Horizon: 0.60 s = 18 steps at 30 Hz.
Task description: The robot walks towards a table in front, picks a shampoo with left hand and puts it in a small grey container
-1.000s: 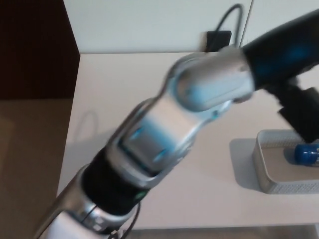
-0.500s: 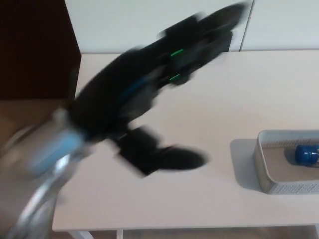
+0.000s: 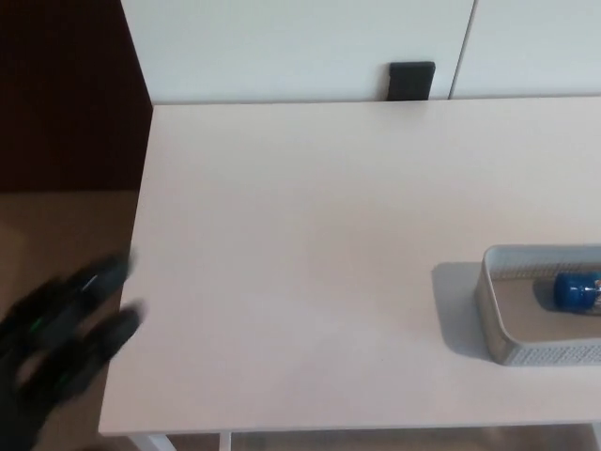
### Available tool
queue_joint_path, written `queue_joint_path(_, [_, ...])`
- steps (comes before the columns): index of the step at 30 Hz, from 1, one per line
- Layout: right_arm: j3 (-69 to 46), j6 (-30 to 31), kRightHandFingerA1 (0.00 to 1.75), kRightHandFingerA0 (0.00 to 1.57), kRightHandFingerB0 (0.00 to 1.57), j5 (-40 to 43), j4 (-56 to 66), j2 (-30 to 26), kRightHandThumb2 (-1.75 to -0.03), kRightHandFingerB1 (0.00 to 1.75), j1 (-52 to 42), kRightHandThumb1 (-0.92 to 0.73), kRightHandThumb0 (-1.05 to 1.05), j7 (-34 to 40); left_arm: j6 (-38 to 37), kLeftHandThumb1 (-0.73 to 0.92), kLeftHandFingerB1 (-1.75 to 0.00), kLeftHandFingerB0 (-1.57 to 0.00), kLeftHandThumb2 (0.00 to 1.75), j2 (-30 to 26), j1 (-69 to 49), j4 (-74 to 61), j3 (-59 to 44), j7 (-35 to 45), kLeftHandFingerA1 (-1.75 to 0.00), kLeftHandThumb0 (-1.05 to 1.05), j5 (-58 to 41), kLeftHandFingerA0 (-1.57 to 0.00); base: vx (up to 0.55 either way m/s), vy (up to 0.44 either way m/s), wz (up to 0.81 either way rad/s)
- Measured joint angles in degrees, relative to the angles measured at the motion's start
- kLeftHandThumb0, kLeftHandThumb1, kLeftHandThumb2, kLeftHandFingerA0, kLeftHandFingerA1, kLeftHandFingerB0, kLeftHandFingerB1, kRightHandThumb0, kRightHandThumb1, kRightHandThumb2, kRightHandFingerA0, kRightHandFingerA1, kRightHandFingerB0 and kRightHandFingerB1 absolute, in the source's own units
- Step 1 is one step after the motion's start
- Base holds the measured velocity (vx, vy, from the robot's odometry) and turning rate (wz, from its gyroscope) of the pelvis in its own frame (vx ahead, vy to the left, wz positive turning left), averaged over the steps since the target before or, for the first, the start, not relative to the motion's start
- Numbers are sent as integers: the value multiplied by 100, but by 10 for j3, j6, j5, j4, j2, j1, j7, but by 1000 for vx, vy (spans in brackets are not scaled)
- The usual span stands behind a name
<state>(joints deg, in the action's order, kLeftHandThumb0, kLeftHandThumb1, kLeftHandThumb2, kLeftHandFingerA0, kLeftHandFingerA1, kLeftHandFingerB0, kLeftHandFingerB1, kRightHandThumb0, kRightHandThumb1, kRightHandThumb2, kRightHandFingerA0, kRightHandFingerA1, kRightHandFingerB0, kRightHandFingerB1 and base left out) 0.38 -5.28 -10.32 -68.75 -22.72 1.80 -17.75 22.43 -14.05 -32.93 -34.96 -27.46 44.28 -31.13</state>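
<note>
A blue shampoo bottle lies inside the small grey container at the table's right edge, partly cut off by the picture. My left hand is at the lower left, beside the table's left edge and blurred; its fingers are spread apart and hold nothing. It is far from the container. My right hand does not show.
The white table fills most of the view, its front edge near the bottom. A black box sits against the white wall behind it. Dark brown furniture stands at the left, with tan floor below it.
My left arm has swung from over the container, across the table, down to the lower left. The shampoo bottle stays in the container.
</note>
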Motion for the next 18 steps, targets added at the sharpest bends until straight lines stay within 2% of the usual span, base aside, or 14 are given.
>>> queue_joint_path(2, [2, -1, 40, 44, 30, 0, -1, 0, -60, 33, -1, -70, -28, 0, 0, 54, -23, -3, 66, -3, -40, 38, -29, 21, -27, -30, -8, 0, 0, 0, 0])
queue_joint_path(3, [2, -1, 40, 44, 30, 0, -1, 0, -60, 33, -1, -70, -28, 0, -1, 54, -23, -3, 66, -6, -57, 63, -44, 32, -27, -30, -12, 0, 0, 0, 0])
queue_joint_path(4, [3, -2, 40, 44, 30, 0, -1, 0, -61, 33, -1, -70, -28, 0, -1, 56, -26, -6, 59, -9, -67, 81, -53, 39, -30, -37, -14, -1, 0, 0, 0])
queue_joint_path(6, [3, -3, 40, 44, 30, 0, -3, 0, -61, 33, -3, -70, -28, 1, -2, 56, -26, -6, 59, -15, -95, 140, -82, 59, -30, -37, -21, -1, 0, 0, 0])
queue_joint_path(7, [4, -4, 41, 47, 31, 0, -4, 0, -62, 33, -4, -71, -30, 1, -2, 55, -32, -5, 80, -16, -102, 161, -92, 66, -37, -48, -24, -3, 0, 0, 0])
queue_joint_path(8, [4, -5, 42, 48, 31, 0, -5, 0, -62, 33, -6, -71, -30, 1, -2, 68, -25, -12, 60, -16, -111, 190, -107, 71, -34, -46, -30, -9, 0, 0, 0])
queue_joint_path(9, [4, -5, 41, 48, 30, 0, -6, 0, -62, 33, -7, -71, -30, 2, -1, 59, -48, 0, 109, -12, -112, 209, -120, 69, -51, -32, -36, -2, 0, 0, 0])
queue_joint_path(12, [5, -8, 41, 48, 30, 0, -7, 0, -62, 33, -12, -71, -30, 3, 2, 59, -48, 0, 109, 17, -108, 262, -164, 41, -51, -32, -51, -2, 0, 0, 0])
queue_joint_path(13, [6, -9, 40, 44, 28, 0, -8, 0, -62, 32, -13, -72, -29, 3, 2, 73, -24, -6, 61, 24, -107, 271, -173, 32, -58, -46, -54, -30, 0, 0, 0])
queue_joint_path(14, [6, -10, 40, 44, 28, 0, -9, 0, -62, 32, -14, -72, -29, 3, 3, 73, -24, -6, 61, 35, -102, 286, -186, 18, -58, -46, -58, -30, 0, 0, 0])
queue_joint_path(15, [6, -10, 39, 44, 29, 0, -9, 0, -61, 32, -15, -73, -28, 3, 2, 68, -18, -8, 68, 41, -96, 297, -192, 8, -47, -44, -58, -16, 0, 0, 0])
queue_joint_path(18, [7, -11, 39, 44, 29, 0, -9, 0, -61, 32, -16, -73, -28, 3, 1, 68, -18, -8, 68, 53, -73, 334, -197, -21, -47, -44, -55, -16, 0, 0, 0])
